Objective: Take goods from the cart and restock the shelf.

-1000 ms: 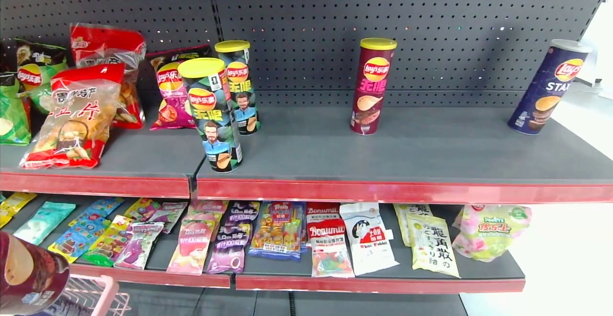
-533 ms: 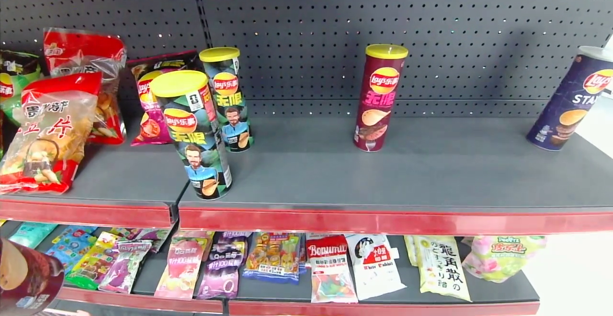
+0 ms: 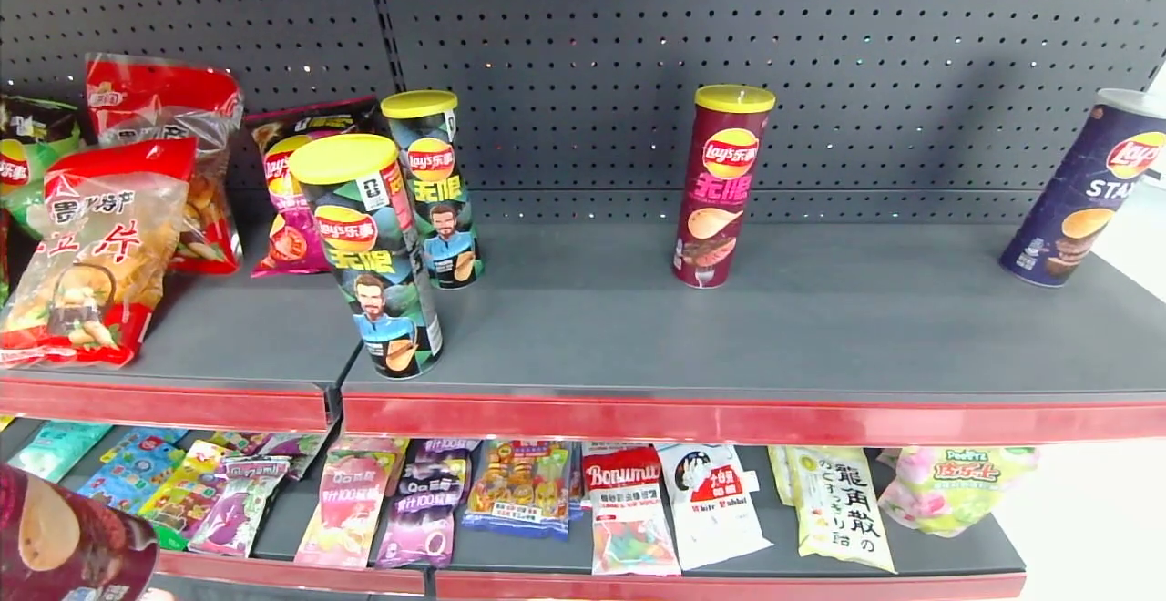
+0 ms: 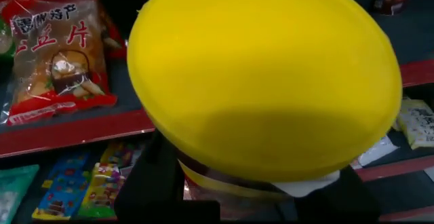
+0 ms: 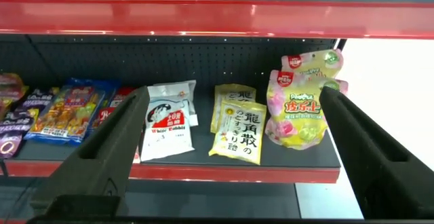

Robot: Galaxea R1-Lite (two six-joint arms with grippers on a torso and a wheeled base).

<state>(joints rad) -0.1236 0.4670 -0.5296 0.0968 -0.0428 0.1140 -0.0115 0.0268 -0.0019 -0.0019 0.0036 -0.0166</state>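
While my left gripper (image 4: 247, 193) is clamped round the held chip can (image 4: 264, 75), its yellow lid faces the wrist cam and my dark fingers (image 4: 152, 190) press the body on both sides. In the head view that can sits at the bottom left corner (image 3: 64, 537), low and in front of the shelving, not on any board.

My right gripper (image 5: 232, 95) is spread wide w/ nothing between the fingers. It faces the lower shelf (image 5: 224, 173), where a white pouch (image 5: 166, 119), a yellow pack (image 5: 241, 125) and a pink-green pouch (image 5: 302, 105) lie side by side.

Head view, outward from there: the upper shelf (image 3: 729, 337) runs across mid-frame w/ a red front edge. Left of centre stand two dark green cans, the front green can (image 3: 373, 255) near the edge and the rear green can (image 3: 435, 187) just behind it. Centre-right is a maroon shelf can (image 3: 720, 187), upright near the pegboard (image 3: 592, 55) and well apart from the others. A blue can (image 3: 1075, 191) stands at the far right edge of frame.

At the left of frame are bagged snacks: a red bag (image 3: 86, 255) in front, a second red bag (image 3: 173, 127) behind it, a pink chip bag (image 3: 287, 191) beside the cans and a green bag (image 3: 27, 155) at the frame edge. A row of candy packs (image 3: 410, 501) lies across the lower left of frame.
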